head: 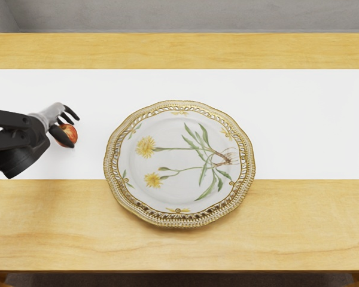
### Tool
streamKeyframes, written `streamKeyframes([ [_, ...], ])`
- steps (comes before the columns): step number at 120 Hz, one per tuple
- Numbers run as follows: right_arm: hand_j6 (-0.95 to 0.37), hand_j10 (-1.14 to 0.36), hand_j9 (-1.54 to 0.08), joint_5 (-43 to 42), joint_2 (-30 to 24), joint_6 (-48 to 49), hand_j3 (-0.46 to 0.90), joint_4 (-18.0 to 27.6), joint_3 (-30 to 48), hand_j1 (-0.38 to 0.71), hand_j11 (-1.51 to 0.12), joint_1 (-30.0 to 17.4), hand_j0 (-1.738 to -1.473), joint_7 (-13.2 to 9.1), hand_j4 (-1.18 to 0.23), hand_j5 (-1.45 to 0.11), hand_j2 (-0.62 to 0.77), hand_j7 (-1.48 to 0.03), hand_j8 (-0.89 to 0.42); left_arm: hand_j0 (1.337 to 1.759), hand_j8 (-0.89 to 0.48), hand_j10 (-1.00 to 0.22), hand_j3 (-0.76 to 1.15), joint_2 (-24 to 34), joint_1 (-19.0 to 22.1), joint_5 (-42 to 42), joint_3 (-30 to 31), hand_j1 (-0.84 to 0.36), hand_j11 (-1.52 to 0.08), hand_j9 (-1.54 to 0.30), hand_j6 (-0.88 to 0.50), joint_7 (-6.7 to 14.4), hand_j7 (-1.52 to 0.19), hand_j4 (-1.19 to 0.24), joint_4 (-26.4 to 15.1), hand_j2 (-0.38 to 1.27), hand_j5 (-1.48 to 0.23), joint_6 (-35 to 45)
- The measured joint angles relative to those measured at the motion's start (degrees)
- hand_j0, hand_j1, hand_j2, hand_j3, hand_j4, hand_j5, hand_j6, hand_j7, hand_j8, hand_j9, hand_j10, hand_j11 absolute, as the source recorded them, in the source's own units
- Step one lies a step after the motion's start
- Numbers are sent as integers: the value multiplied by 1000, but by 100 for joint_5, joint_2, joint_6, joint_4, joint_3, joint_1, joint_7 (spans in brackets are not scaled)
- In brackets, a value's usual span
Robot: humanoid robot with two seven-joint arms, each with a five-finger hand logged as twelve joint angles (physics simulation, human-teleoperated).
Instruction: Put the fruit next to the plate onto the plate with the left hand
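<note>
A small red and yellow fruit point(70, 133) lies on the white runner, well left of the plate. My left hand point(62, 124) comes in from the left edge and its dark fingers curl around the fruit, covering its left side. Whether the fruit still touches the cloth I cannot tell. The plate point(123, 134) is white with a gold lattice rim and painted yellow flowers, and nothing lies on it. The right arm does not show.
A white runner point(299, 119) crosses the wooden table point(287, 227) from left to right. The table's far edge meets a grey wall at the top. A gap of bare runner separates the fruit from the plate's rim.
</note>
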Motion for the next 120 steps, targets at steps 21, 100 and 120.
streamKeyframes([
  [21, 0, 0, 0, 0, 0, 0, 0, 0, -2, -349, 0, 0, -1658, 0, 0, 0, 0, 0, 0, 1658, -491, -496, 0, -5, 71, 10, 2, -238, -644, -644, -502, 5, -634, -501, 11, 97, -634, 7],
  [100, 0, 0, 0, 0, 0, 0, 0, 0, 0, -349, 0, 0, -1658, 0, 0, 0, 0, 0, 0, 1657, -432, -574, 0, 24, -122, -62, -148, -286, -755, -754, -493, 11, -759, -572, -7, 197, -759, -17],
  [120, 0, 0, 0, 0, 0, 0, 0, 0, -1, -349, 0, 0, -1658, 0, 0, 0, 0, 0, 0, 1657, -431, -576, 0, -53, -363, -106, -309, -281, -748, -749, -503, 15, -757, -571, -8, 198, -756, -36],
])
